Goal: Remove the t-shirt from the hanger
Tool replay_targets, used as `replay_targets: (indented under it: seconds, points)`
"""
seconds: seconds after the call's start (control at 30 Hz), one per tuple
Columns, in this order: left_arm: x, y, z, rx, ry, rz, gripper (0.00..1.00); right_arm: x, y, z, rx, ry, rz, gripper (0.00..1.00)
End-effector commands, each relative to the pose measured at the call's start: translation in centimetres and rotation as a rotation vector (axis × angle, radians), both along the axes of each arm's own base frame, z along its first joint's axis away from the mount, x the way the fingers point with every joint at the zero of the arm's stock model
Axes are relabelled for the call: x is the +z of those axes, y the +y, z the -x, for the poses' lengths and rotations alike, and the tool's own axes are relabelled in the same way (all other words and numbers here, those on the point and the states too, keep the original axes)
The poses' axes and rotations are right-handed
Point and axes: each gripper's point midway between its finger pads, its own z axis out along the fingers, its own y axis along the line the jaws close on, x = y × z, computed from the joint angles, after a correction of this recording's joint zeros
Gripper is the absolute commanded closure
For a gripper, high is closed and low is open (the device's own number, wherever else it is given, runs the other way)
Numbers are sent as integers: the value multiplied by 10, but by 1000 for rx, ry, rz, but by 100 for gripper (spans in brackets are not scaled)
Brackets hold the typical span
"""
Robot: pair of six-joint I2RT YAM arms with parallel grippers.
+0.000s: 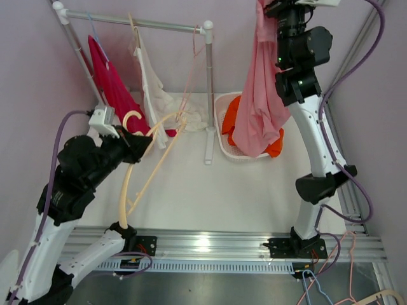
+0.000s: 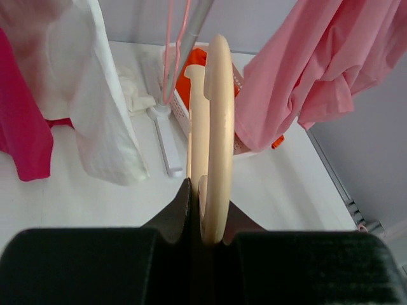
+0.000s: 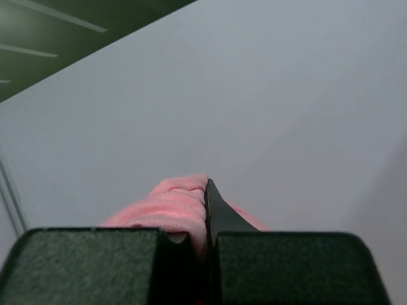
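Pale lilac walls boxed in the white worktop [image 1: 191, 197], where a clothes rail [image 1: 208, 89] carried a red garment [image 1: 111, 82] and a white one [image 1: 149, 82]. The right pincer [image 3: 205, 198] was clamped shut on a fold of the pink t-shirt [image 1: 257, 108], holding it high so the cloth hung free, its lower hem over the white basket [image 1: 220, 130] with the orange garment [image 1: 234, 117] inside. Well apart on the other side, the left pincer [image 2: 203, 190] was closed narrowly on the cream hanger [image 2: 219, 127], which looked bare. To my eye the shirt had come clear of the hanger, so the pulling-off seemed done. What remained, I judged, was lowering the shirt towards the basket and letting go, keeping it away from the rail, and putting the hanger down.
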Motion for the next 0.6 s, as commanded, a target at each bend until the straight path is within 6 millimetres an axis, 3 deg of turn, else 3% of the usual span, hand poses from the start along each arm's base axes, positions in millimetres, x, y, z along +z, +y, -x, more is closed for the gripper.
replay_targets:
  seconds: [0.0,0.07,0.13,0.23,0.33,0.37,0.4,0.47,0.5,0.57]
  points:
    - [52,2,-28,95,-80,52,99,19,-10,0,63,-49,-47,100]
    - [38,-3,-45,113,-21,8,100,3,-9,-16,55,-9,-42,100]
    - [43,-4,-47,115,-23,11,100,-4,-14,-20,43,18,-37,100]
    - [41,-1,-52,141,-7,-12,99,-50,-14,-41,-9,167,26,100]
    - [33,-3,-52,119,43,-64,99,-134,-36,-60,-128,470,29,100]
    - [39,-6,-48,95,37,-64,99,-157,-36,-62,-110,546,45,100]
    - [34,-12,-43,45,60,-69,100,-212,-32,-71,-92,708,80,100]
    - [34,-21,-34,-20,65,-59,99,-268,-33,-74,-93,868,104,100]
    - [35,-29,-25,-86,72,-45,99,-322,-26,-71,-51,1030,148,100]
    - [38,-29,-15,-112,65,-37,99,-375,-21,-64,-21,1191,193,100]
